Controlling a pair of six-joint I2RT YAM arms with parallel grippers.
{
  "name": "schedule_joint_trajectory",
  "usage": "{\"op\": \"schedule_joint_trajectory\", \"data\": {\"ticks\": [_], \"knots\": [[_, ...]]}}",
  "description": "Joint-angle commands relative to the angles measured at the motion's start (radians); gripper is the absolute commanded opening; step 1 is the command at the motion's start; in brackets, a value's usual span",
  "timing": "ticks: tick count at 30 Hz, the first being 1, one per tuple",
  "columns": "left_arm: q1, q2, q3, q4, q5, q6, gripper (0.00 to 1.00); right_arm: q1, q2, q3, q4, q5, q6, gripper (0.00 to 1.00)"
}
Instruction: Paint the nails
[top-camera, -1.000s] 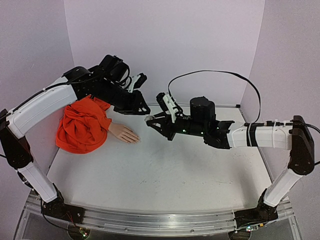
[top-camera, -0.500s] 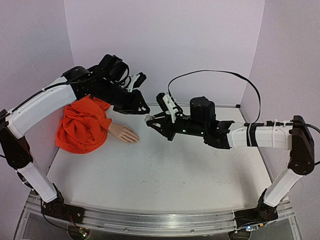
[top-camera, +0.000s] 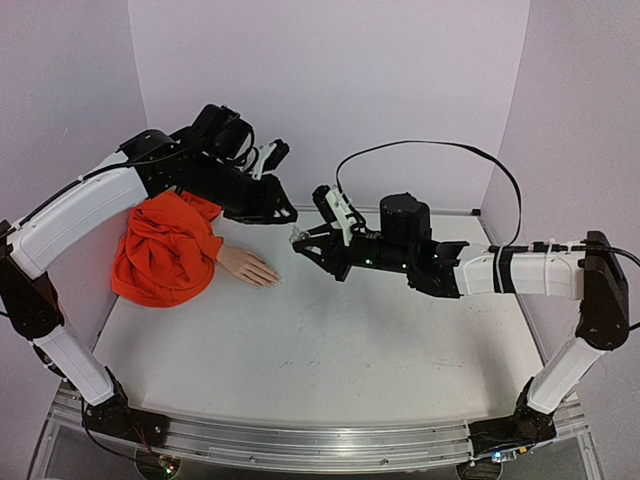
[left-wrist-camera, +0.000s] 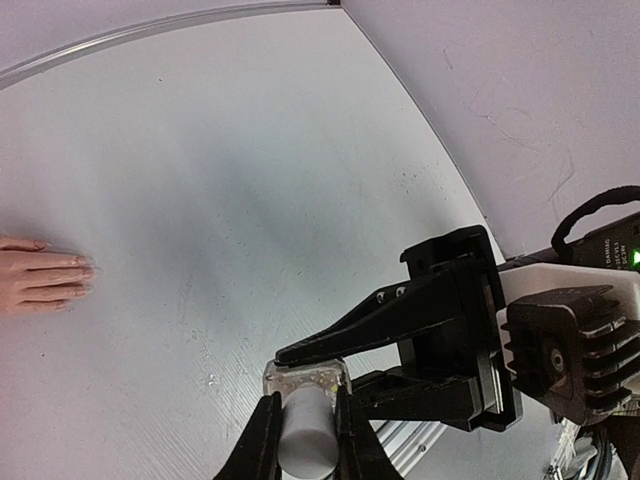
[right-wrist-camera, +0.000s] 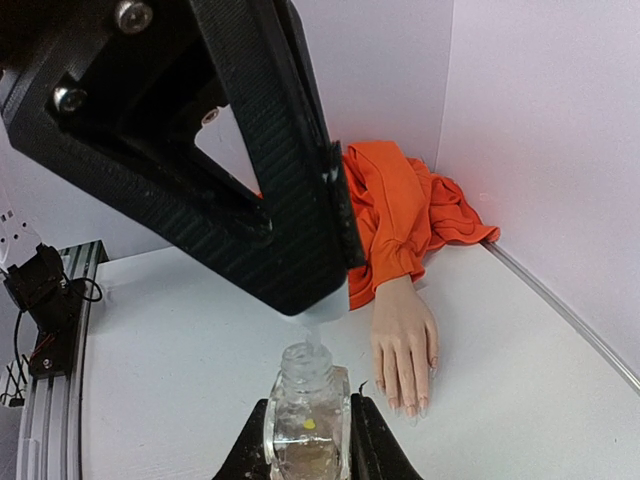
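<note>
Two claws are nose to nose here, and that is the worry. The right gripper (right-wrist-camera: 308, 418) is clamped on the small clear bottle (right-wrist-camera: 305, 395), holding it upright by its sides. The left gripper (left-wrist-camera: 304, 405) sits directly above it, pinching the white cap (left-wrist-camera: 305, 445) between its fingers. The cap hangs right over the bottle's neck. Whether a brush stem is inside the glass, the wrist views do not show.

If the left claw lifts off-axis, a stem could catch the neck and twist the bottle in the right claw's hold. Polish could then slop onto the table (top-camera: 330, 350). The black fingers of both claws nearly touch, so a small sideways drift could knock them together. A loaded brush may also drip on the way across.

The mannequin hand (right-wrist-camera: 403, 335) lies flat, palm down, off to the side of the right claw's tips and below the left claw. The nails (right-wrist-camera: 408, 405) are at its fingertips and point back toward the bottle. They are tiny, so a shaky approach would likely smear the fingers instead. The orange sleeve (top-camera: 165, 250) is bunched behind the wrist, under the left forearm.

As for pose, the left arm arches high over the sleeve, wrist bent down and inward. The right arm stretches low across the table, forearm nearly level, claw pointing at the left one.
</note>
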Motion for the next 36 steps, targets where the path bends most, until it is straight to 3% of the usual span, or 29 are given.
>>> {"op": "schedule_joint_trajectory", "data": {"ticks": [1,36], "knots": [[0.004,-0.048,0.056,0.007,-0.035,-0.001,0.0,0.003,-0.01,0.024,0.061,-0.014,-0.015,0.0],[0.004,-0.078,0.049,0.007,-0.03,-0.009,0.0,0.003,-0.07,-0.06,0.186,0.003,0.014,0.0]]}}
